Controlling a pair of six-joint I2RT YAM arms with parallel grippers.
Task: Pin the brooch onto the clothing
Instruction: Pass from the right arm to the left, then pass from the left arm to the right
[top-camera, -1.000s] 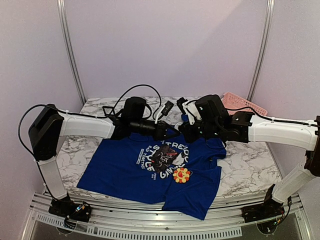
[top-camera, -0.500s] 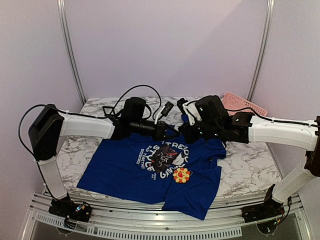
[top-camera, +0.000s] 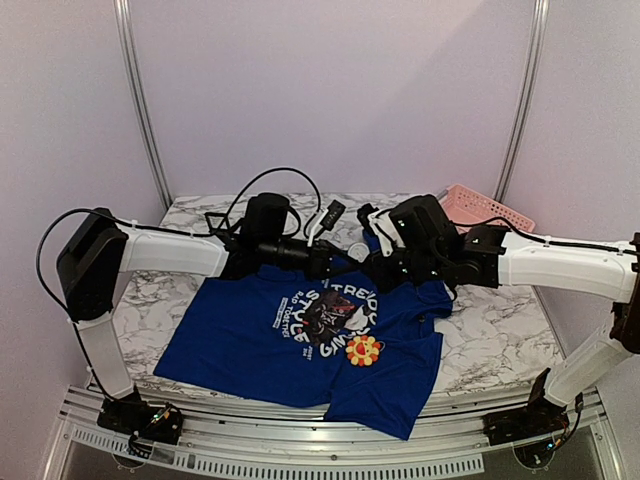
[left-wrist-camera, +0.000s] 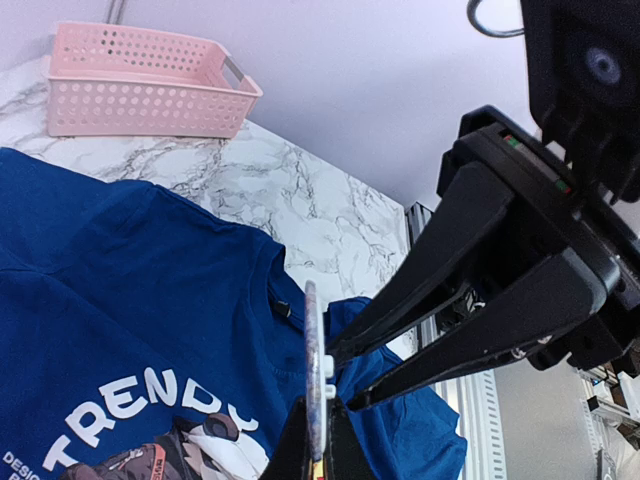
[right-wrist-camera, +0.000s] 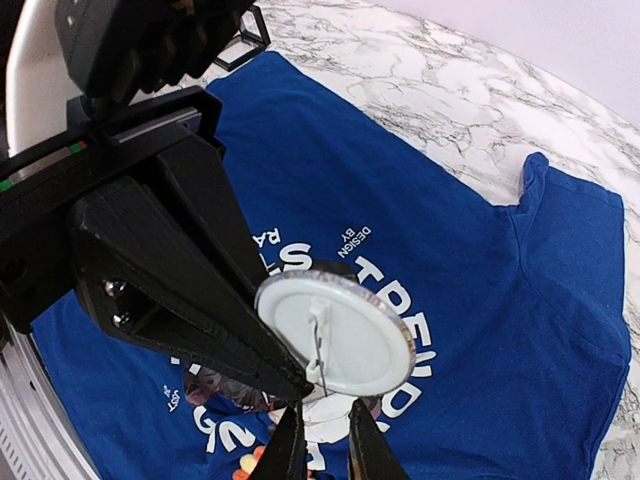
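The clothing, a blue T-shirt (top-camera: 250, 340) (left-wrist-camera: 120, 300) (right-wrist-camera: 450, 250) with a panda print, lies flat on the marble table. The flower-shaped brooch (top-camera: 363, 349) (right-wrist-camera: 250, 465) rests on it just below the print. Above the shirt's print my left gripper (top-camera: 345, 262) (left-wrist-camera: 320, 440) (right-wrist-camera: 303, 385) is shut on the rim of a round pin badge (top-camera: 357, 249) (left-wrist-camera: 316, 350) (right-wrist-camera: 335, 325), held on edge. The badge's white back and its pin face my right gripper (top-camera: 369, 262) (left-wrist-camera: 345, 375) (right-wrist-camera: 327, 445), whose jaws stand a little apart at the pin clasp.
A pink perforated basket (top-camera: 487, 210) (left-wrist-camera: 140, 85) stands at the back right of the table. A small black square frame (top-camera: 215, 219) (right-wrist-camera: 245, 30) sits behind the shirt on the left. The table's front rail (top-camera: 300, 455) runs along the near edge.
My right gripper's jaws have parted slightly at the badge's pin. Both grippers have stayed at about the same height. The shirt and the flower brooch have not moved.
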